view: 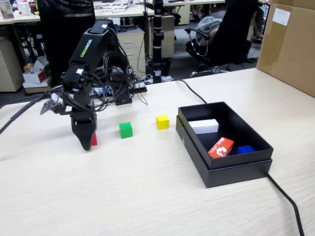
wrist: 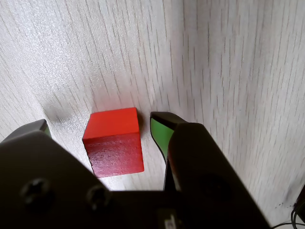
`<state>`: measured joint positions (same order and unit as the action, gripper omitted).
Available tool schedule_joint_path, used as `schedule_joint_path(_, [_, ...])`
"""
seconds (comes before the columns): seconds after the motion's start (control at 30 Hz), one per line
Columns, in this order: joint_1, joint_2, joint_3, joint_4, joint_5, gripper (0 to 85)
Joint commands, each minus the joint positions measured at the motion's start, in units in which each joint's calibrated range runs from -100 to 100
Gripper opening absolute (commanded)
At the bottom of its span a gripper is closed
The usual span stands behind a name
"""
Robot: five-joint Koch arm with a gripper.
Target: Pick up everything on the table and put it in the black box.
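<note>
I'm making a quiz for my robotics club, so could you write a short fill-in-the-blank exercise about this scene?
1. The gripper is lowered around the ___ cube.
2. On the table, the cube between that one and the yellow cube is ___.
3. Inside the black box, the block nearest the back wall is ___.
4. The jaws of the gripper are ___, with the cube between them.

Missing words: red; green; white; open

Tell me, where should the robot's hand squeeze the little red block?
On its two opposite flat sides, coming straight down from above. The red cube sits flat on the table, and the hand already straddles it, open, one finger on each side.
</note>
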<state>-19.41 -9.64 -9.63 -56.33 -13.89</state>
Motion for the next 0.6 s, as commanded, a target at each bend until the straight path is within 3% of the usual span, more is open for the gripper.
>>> schedule_joint_path(0.0, [0.00, 0.87, 2.83, 0.74, 0.29, 42.3])
schedule_joint_path(0.43, [0.05, 1.33, 3.56, 1.86, 0.44, 6.5])
schedule_joint_path(0.57, [0.00, 1.33, 3.37, 1.95, 0.29, 4.4])
